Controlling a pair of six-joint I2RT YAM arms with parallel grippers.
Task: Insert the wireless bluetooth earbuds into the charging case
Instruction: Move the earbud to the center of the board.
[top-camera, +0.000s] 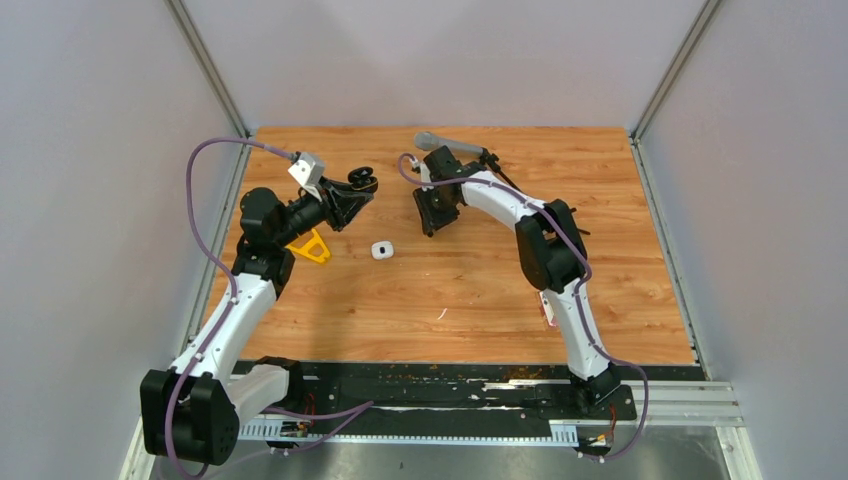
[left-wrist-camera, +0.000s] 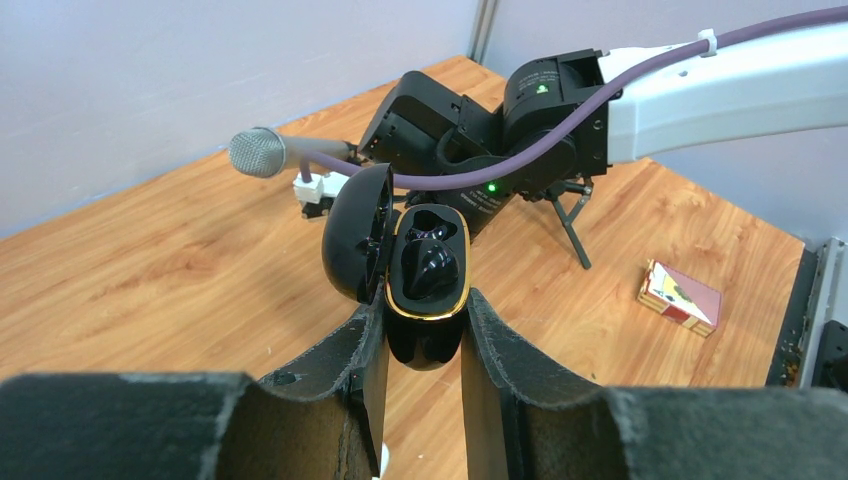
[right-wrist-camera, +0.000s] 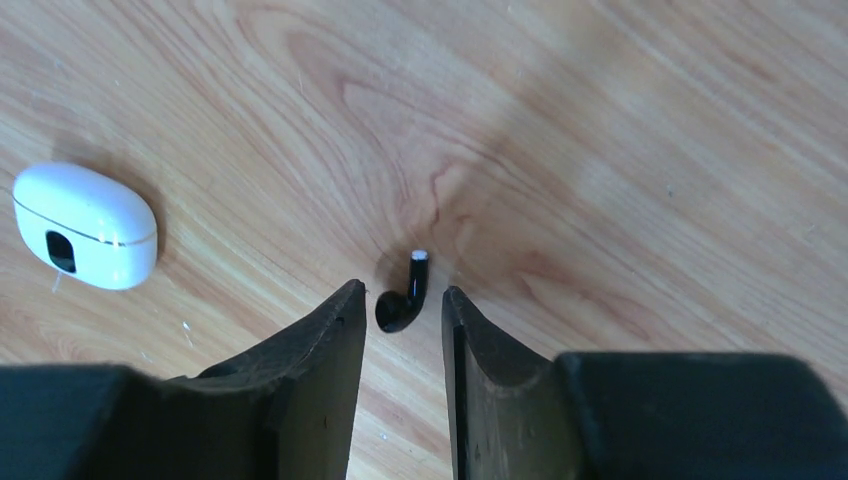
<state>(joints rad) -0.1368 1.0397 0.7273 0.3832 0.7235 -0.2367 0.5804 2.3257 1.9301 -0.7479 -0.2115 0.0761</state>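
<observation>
Left claw (left-wrist-camera: 422, 302) clamping tight on black case (left-wrist-camera: 428, 265), holding it up off bench (right-wrist-camera: 650, 150), lid (left-wrist-camera: 355, 235) standing open. Right claw (right-wrist-camera: 402, 290) hovering partly open, gripping nothing, straddling black earbud (right-wrist-camera: 398, 312) lying on bench near white case (right-wrist-camera: 85, 240). Advice: closing slowly, keeping earbud centred, not flicking it away.

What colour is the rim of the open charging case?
Gold, on the black charging case; left wrist view.

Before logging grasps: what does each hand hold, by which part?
Left hand pinches the open glossy black charging case by its lower sides. Right hand holds nothing; a tiny black earbud lies between its fingers.
</observation>
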